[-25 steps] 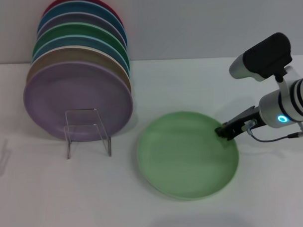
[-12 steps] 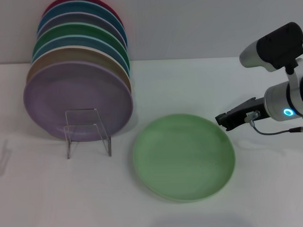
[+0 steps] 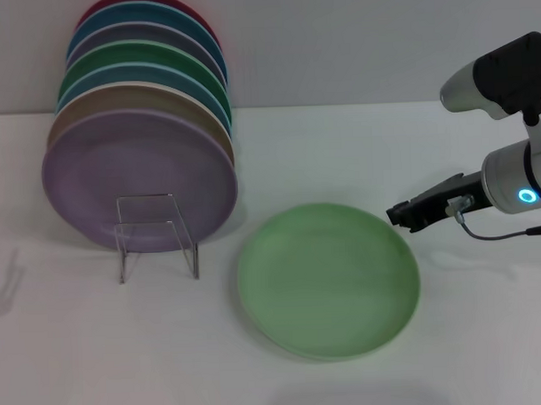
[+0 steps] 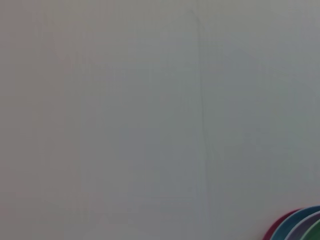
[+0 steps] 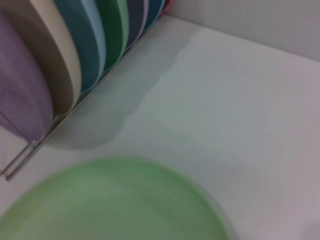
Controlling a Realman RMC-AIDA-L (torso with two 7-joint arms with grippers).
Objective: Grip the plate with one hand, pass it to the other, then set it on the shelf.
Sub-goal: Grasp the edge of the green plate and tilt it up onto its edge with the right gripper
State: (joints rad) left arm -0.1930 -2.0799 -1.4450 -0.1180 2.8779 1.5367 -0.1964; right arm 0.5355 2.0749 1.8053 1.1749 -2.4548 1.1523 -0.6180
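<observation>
A round, shallow, matte pale mint-green plate (image 3: 328, 281) is seen lying flat on the white table (image 3: 62, 352), just in front and to the right of the metal wire shelf (image 3: 156, 235). The right gripper (image 3: 406, 215) is held just off the plate's far right rim, apart from it, with nothing grasped; whether its fingers are parted or closed cannot be told. One mint plate is counted. Seven plates (image 3: 139, 127) are stood on edge in a row behind the shelf, the lilac plate (image 3: 132, 176) foremost. The left gripper is not shown.
</observation>
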